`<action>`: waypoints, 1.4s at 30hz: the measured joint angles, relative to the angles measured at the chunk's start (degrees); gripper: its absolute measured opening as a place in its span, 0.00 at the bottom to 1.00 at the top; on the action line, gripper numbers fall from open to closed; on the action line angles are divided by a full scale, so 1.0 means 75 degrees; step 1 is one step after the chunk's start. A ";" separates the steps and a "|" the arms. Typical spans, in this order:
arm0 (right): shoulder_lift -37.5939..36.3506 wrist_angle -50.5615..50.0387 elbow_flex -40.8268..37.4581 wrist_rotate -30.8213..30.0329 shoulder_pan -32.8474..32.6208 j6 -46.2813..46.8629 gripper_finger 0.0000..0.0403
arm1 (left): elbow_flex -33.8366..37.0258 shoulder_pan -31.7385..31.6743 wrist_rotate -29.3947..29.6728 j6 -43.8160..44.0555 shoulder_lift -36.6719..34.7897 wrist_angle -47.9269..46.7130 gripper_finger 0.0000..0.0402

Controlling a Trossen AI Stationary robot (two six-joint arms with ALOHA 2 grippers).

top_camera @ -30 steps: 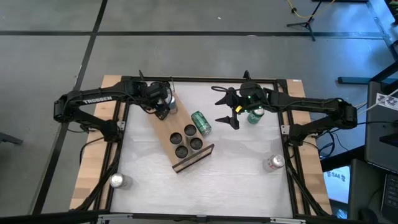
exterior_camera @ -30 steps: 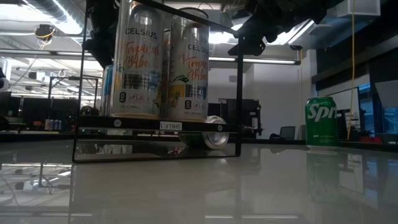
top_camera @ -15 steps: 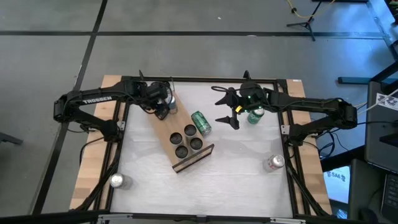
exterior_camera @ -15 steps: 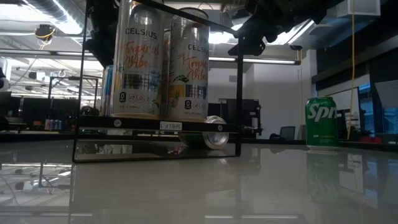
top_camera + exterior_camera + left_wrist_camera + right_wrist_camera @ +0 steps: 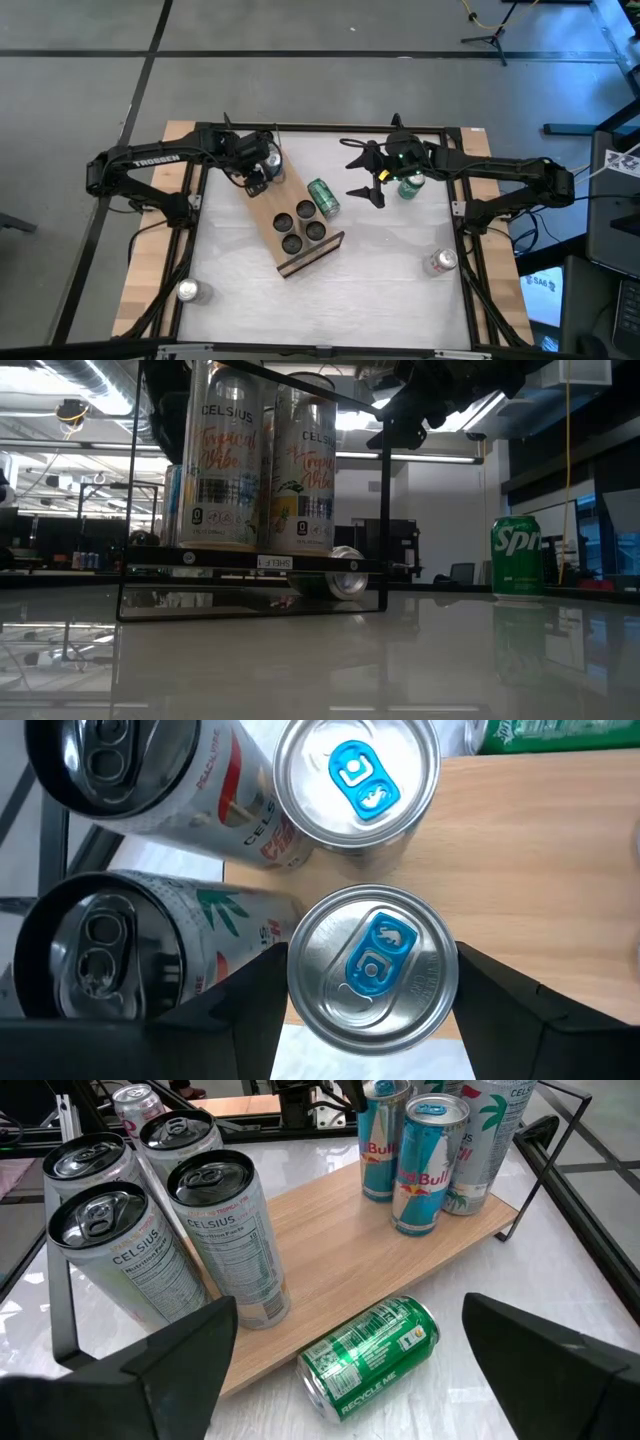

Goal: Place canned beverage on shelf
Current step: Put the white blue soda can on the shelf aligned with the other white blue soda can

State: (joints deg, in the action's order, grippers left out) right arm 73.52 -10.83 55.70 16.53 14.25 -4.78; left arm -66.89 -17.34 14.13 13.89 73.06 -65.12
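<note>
The shelf (image 5: 268, 202) is a light-wood board lying slantwise at the table's middle. Several dark-topped Celsius cans (image 5: 300, 227) stand at its near end. Two Red Bull cans (image 5: 425, 1165) and more Celsius cans stand at its far end. My left gripper (image 5: 257, 177) hangs over that far end, shut on a silver can with a blue tab (image 5: 372, 982). My right gripper (image 5: 365, 175) is open and empty above the table, right of the shelf. A green can (image 5: 323, 197) lies on its side on the table against the shelf's right edge. My left gripper pinches the blue-tab can between its two fingers, one on each side just below the top rim (image 5: 297, 995). The fingers come from above and point down. The can stands upright over the shelf's wood near the board's edge. Its own top hides its foot.
An upright green Sprite can (image 5: 410, 186) stands under my right arm. A silver can (image 5: 440, 262) stands at the near right and another (image 5: 188, 291) at the near left. The lying green can (image 5: 368, 1358) is just ahead of my right gripper.
My left gripper has turned a little in place at the shelf's far end. My right gripper has kept still.
</note>
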 joint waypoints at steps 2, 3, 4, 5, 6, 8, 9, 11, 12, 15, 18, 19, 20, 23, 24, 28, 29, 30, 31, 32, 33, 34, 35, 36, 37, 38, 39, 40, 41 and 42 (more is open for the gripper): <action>0.0002 0.0000 0.0000 0.0000 -0.0001 0.0001 0.94 | 0.0000 -0.0001 0.0017 -0.0073 0.0000 0.0000 0.56; -0.0001 0.0000 0.0000 0.0000 0.0000 0.0001 0.94 | 0.0000 -0.0001 0.0021 -0.0075 0.0000 -0.0002 0.56; 0.0002 0.0000 0.0000 0.0000 -0.0002 0.0001 0.94 | 0.0000 -0.0001 0.0026 -0.0075 0.0000 -0.0003 0.56; 0.0001 0.0000 0.0000 0.0000 0.0001 -0.0002 0.94 | 0.0000 0.0001 0.0030 -0.0075 0.0000 -0.0006 0.56; -0.0001 0.0000 0.0000 0.0000 0.0001 -0.0002 0.94 | 0.0000 -0.0001 0.0030 -0.0075 0.0000 -0.0004 0.56; 0.0000 -0.0001 0.0000 0.0000 -0.0002 -0.0002 0.94 | 0.0000 0.0000 0.0030 -0.0075 0.0000 -0.0006 0.56; -0.0001 0.0000 0.0000 0.0000 0.0001 0.0000 0.94 | 0.0000 -0.0001 0.0033 -0.0075 0.0000 -0.0006 0.56; -0.0001 0.0000 0.0000 0.0000 0.0000 -0.0001 0.94 | 0.0000 -0.0001 0.0033 -0.0078 0.0000 -0.0009 0.57; 0.0001 0.0000 0.0000 0.0000 -0.0001 -0.0002 0.94 | 0.0000 -0.0001 0.0033 -0.0075 0.0000 -0.0010 0.58; 0.0000 0.0000 0.0000 0.0000 0.0000 0.0000 0.94 | 0.0000 -0.0001 0.0033 -0.0078 0.0000 -0.0009 0.60; -0.0001 0.0000 0.0000 0.0000 -0.0001 0.0001 0.94 | 0.0003 -0.0001 0.0033 -0.0078 0.0000 -0.0003 0.62; 0.0001 -0.0001 0.0000 0.0000 -0.0002 -0.0001 0.94 | 0.0003 -0.0001 0.0033 -0.0080 0.0000 -0.0003 0.62; 0.0000 -0.0001 0.0000 0.0000 -0.0001 -0.0001 0.94 | 0.0003 -0.0001 0.0038 -0.0078 0.0000 -0.0003 0.63; -0.0001 0.0000 0.0000 0.0000 0.0000 -0.0001 0.94 | 0.0007 -0.0001 0.0067 -0.0081 0.0000 0.0000 0.63; -0.0001 0.0000 0.0000 0.0000 -0.0001 -0.0002 0.94 | 0.0012 -0.0001 0.0077 -0.0081 0.0000 -0.0001 0.64; -0.0001 0.0000 0.0000 0.0000 0.0001 0.0001 0.94 | 0.0015 -0.0001 0.0226 -0.0087 0.0006 -0.0012 0.66; 0.0000 0.0000 0.0000 0.0000 -0.0001 -0.0002 0.94 | 0.0015 -0.0001 0.0225 -0.0090 0.0006 -0.0012 0.67; 0.0000 -0.0001 0.0000 0.0000 -0.0001 -0.0002 0.94 | 0.0015 -0.0001 0.0230 -0.0090 0.0006 -0.0012 0.67; -0.0001 -0.0001 0.0000 0.0000 0.0001 -0.0002 0.94 | 0.0015 -0.0001 0.0238 -0.0090 0.0006 -0.0010 0.68; 0.0000 0.0000 0.0000 0.0000 0.0001 0.0000 0.94 | 0.0015 -0.0001 0.0242 -0.0089 0.0006 -0.0005 0.69; -0.0001 0.0000 0.0000 0.0000 0.0001 0.0001 0.94 | 0.0015 -0.0001 0.0242 -0.0090 0.0006 -0.0003 0.69; -0.0001 -0.0003 0.0000 0.0000 -0.0002 0.0001 0.94 | 0.0015 -0.0001 0.0242 -0.0087 0.0006 -0.0003 0.70; 0.0000 -0.0001 0.0000 0.0000 0.0000 -0.0001 0.94 | 0.0015 -0.0001 0.0242 -0.0087 0.0006 0.0003 0.71; 0.0000 -0.0003 0.0000 0.0000 -0.0001 -0.0001 0.94 | 0.0015 -0.0001 0.0245 -0.0087 0.0006 0.0006 0.71; 0.0001 0.0000 0.0000 0.0000 0.0001 0.0000 0.94 | 0.0015 -0.0001 0.0251 -0.0087 0.0006 0.0006 0.72; -0.0001 -0.0002 0.0000 0.0000 0.0000 -0.0002 0.94 | 0.0015 -0.0001 0.0248 -0.0087 0.0006 0.0006 0.72; -0.0001 -0.0001 0.0000 0.0000 -0.0001 -0.0001 0.94 | 0.0015 -0.0001 0.0250 -0.0087 0.0006 0.0008 0.73; 0.0000 -0.0003 0.0000 0.0000 -0.0001 -0.0001 0.94 | 0.0015 -0.0001 0.0251 -0.0085 0.0006 0.0009 0.73; -0.0001 -0.0002 0.0000 0.0000 0.0000 -0.0001 0.94 | 0.0015 -0.0001 0.0251 -0.0082 0.0006 0.0010 0.74; 0.0000 -0.0001 0.0000 0.0000 0.0000 -0.0001 0.94 | 0.0015 -0.0001 0.0251 -0.0073 0.0006 0.0009 0.74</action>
State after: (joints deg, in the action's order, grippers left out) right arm 73.52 -10.84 55.70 16.53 14.25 -4.79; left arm -66.78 -17.34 16.01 13.34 73.10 -65.06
